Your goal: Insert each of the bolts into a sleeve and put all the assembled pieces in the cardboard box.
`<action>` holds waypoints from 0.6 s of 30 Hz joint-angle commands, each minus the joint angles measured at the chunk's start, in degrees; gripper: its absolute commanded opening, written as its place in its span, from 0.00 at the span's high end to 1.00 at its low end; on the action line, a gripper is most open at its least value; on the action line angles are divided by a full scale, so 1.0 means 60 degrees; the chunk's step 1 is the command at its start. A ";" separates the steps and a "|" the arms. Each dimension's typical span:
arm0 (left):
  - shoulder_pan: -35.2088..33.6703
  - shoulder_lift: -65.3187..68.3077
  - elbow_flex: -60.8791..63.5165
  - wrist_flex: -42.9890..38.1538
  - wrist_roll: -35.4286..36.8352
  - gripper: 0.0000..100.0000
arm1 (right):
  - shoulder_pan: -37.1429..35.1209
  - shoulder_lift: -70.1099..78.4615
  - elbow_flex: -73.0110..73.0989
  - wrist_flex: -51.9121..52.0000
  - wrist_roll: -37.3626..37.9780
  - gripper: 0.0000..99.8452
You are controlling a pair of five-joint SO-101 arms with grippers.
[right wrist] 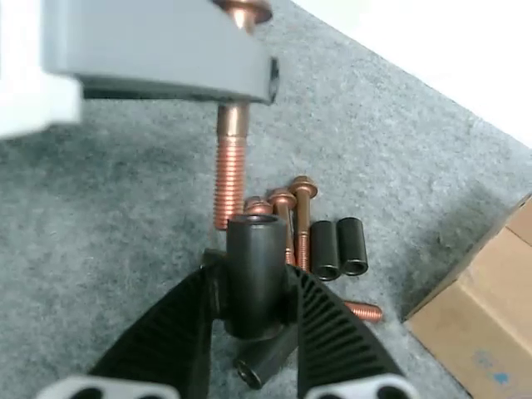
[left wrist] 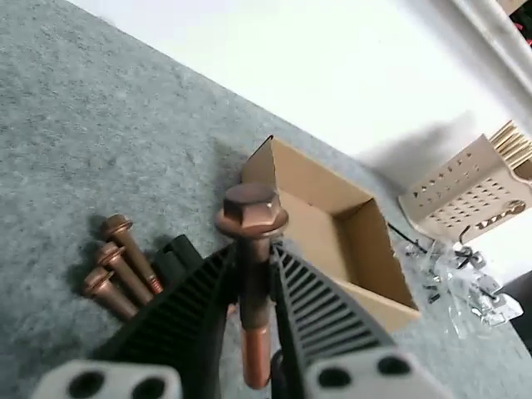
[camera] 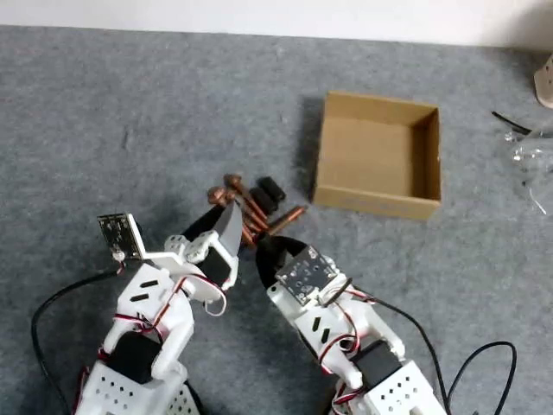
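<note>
My left gripper (left wrist: 253,253) is shut on a copper bolt (left wrist: 252,212), head up and threaded end hanging down. My right gripper (right wrist: 253,273) is shut on a black sleeve (right wrist: 252,249), held upright. In the right wrist view the bolt's (right wrist: 230,166) threaded tip hangs just beside and above the sleeve's open top, not inside it. In the high view the left gripper (camera: 226,229) and right gripper (camera: 266,251) stand close together, near the pile of loose bolts (camera: 252,210) and sleeves (camera: 268,191). The cardboard box (camera: 378,156) lies to the right, with nothing in it.
Four loose bolts (left wrist: 116,258) and three black sleeves (left wrist: 176,253) lie on the grey carpet. Two of the sleeves (right wrist: 337,245) sit by those bolts, another sleeve (right wrist: 264,363) beneath my right gripper. A white basket (left wrist: 474,189) and clear plastic bits (camera: 529,149) are at the far right.
</note>
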 commanded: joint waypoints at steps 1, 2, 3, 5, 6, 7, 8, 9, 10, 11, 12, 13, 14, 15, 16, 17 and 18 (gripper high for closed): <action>-0.0066 -0.0168 -0.0667 -0.0645 0.0059 1.00 | 0.0051 -0.0110 0.1429 -0.0066 0.0103 1.00; -0.0066 -0.0168 -0.0696 -0.0703 0.0059 1.00 | 0.0051 -0.0110 0.1429 -0.0066 0.0103 1.00; -0.0066 -0.0168 -0.0711 -0.0733 0.0059 1.00 | 0.0051 -0.0110 0.1429 -0.0066 0.0103 1.00; 0.0007 -0.0168 -0.0637 -0.0718 0.0059 1.00 | 0.0051 -0.0110 0.1429 -0.0066 0.0103 1.00; 0.0022 -0.0139 -0.0564 -0.0718 0.0059 1.00 | 0.0037 -0.0110 0.1429 -0.0066 0.0103 1.00; 0.0110 -0.0139 -0.0359 -0.0733 0.0073 1.00 | 0.0037 -0.0110 0.1429 -0.0066 0.0103 1.00; 0.0256 -0.0139 -0.0154 -0.0850 0.0205 1.00 | 0.0037 -0.0110 0.1429 -0.0066 0.0103 1.00; 0.0388 -0.0139 0.0095 -0.0938 0.0381 1.00 | 0.0037 -0.0110 0.1429 -0.0066 0.0103 1.00; 0.0491 -0.0139 0.0330 -0.1026 0.0469 1.00 | 0.0037 -0.0110 0.1414 -0.0066 0.0103 1.00; 0.0579 -0.0154 0.0476 -0.1040 0.0469 1.00 | 0.0037 -0.0110 0.1414 -0.0066 0.0103 1.00; 0.0652 -0.0154 0.0535 -0.1040 0.0469 1.00 | 0.0037 -0.0110 0.1414 -0.0066 0.0103 1.00; 0.0696 -0.0154 0.0520 -0.0938 0.0469 1.00 | 0.0037 -0.0110 0.1414 -0.0066 0.0103 1.00; 0.0696 -0.0154 0.0520 -0.0908 0.0469 1.00 | 0.0037 -0.0110 0.1414 -0.0066 0.0103 1.00; 0.0696 -0.0154 0.0520 -0.0864 0.0469 1.00 | 0.0051 -0.0110 0.1414 -0.0066 0.0103 1.00; 0.0681 -0.0154 0.0520 -0.0850 0.0469 1.00 | 0.0051 -0.0110 0.1414 -0.0066 0.0103 1.00; 0.0681 -0.0154 0.0520 -0.0747 0.0469 1.00 | 0.0066 -0.0110 0.1414 -0.0066 0.0103 1.00; 0.0696 -0.0154 0.0520 -0.0601 0.0469 1.00 | 0.0066 -0.0110 0.1414 -0.0066 0.0103 1.00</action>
